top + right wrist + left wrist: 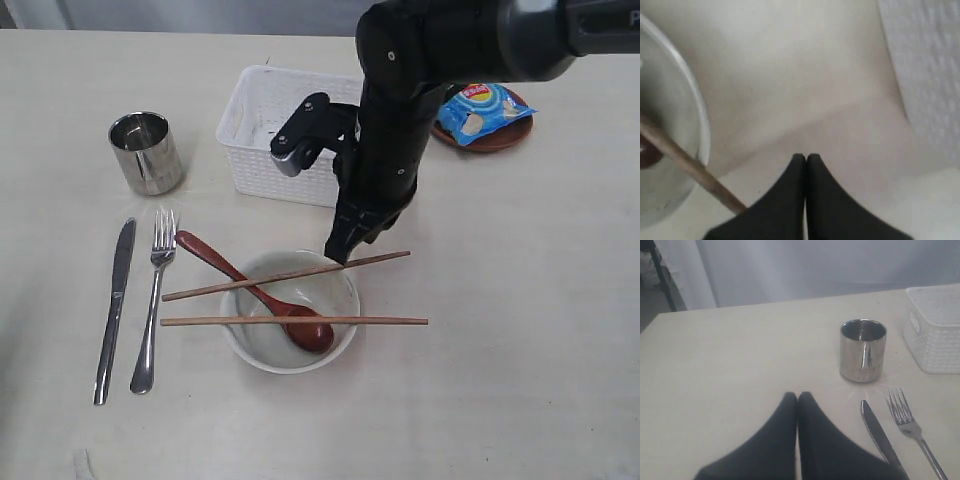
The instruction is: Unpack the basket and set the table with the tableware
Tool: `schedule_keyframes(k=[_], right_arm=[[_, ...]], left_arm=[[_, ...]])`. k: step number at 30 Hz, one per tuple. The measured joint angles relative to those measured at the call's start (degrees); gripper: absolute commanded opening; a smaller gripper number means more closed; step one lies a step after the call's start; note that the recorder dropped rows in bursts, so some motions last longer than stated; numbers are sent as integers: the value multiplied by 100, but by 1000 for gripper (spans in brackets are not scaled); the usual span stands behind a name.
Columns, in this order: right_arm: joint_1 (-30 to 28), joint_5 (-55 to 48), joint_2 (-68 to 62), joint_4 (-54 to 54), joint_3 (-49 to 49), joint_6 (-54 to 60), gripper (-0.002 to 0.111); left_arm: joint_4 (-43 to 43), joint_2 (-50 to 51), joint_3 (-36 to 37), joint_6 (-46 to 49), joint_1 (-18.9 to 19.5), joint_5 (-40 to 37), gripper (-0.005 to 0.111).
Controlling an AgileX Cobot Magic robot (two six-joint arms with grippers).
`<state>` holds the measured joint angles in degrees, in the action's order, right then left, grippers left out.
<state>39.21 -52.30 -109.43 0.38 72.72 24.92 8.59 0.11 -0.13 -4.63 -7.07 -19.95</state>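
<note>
1. The right gripper (806, 159) is seen pressed together, empty, between bowl (699, 112) and basket (930, 75).
2. Both chopsticks (380, 321) across the bowl are shown together only in the exterior view.
3. The left gripper (798, 397) is seen pressed together near the knife (877, 432).

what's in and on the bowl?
Two chopsticks lie across the bowl; the spoon rests inside, handle out. The arm hides a bit of far rim.

Chopsticks (295, 321) across bowl (245, 340), spoon (265, 298) inside, basket (270, 170) behind.
</note>
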Motion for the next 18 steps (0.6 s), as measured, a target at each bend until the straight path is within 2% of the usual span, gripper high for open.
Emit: schedule_keyframes(k=[9, 18], right_arm=[[0, -571, 0, 287, -238, -31, 0], [0, -613, 273, 319, -390, -54, 0]], left_arm=[[0, 0, 0, 0, 0, 0, 0], [0, 0, 0, 0, 0, 0, 0]])
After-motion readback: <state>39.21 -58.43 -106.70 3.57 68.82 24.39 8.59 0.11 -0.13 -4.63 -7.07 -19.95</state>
